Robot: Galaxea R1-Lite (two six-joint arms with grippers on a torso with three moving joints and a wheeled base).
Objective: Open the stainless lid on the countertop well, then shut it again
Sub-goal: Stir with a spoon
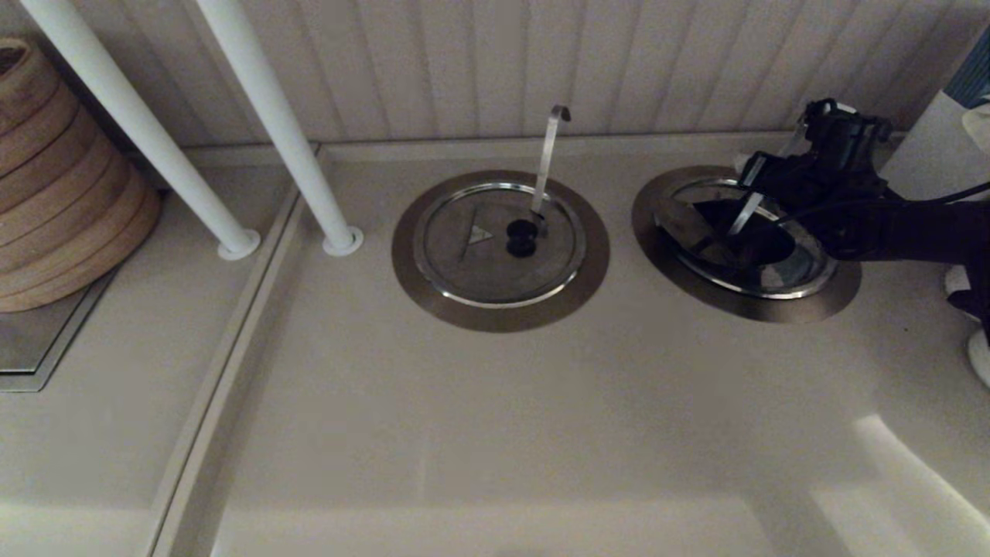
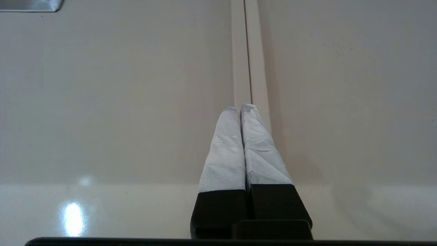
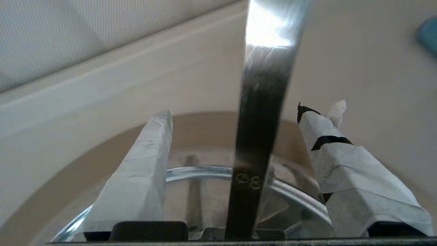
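Note:
The countertop well (image 1: 839, 298) at the right shows its dark hole under my right arm. The stainless lid (image 1: 684, 224) is folded, its left half tilted up beside the hole. A steel ladle handle (image 1: 744, 215) leans out of the well. My right gripper (image 1: 762, 174) hovers over the well's far side. In the right wrist view it (image 3: 235, 112) stands open, with the handle (image 3: 263, 102) between the taped fingers (image 3: 143, 164) and touching neither. The bright rim (image 3: 201, 171) curves below. My left gripper (image 2: 240, 106) is shut and empty, parked over bare counter.
A second well with a closed lid (image 1: 495, 244) and a hooked ladle handle (image 1: 547, 155) sits at centre. Two white posts (image 1: 271, 116) stand at the back left beside stacked bamboo steamers (image 1: 54, 178). A pale container (image 1: 940, 147) stands at the far right, near the wall.

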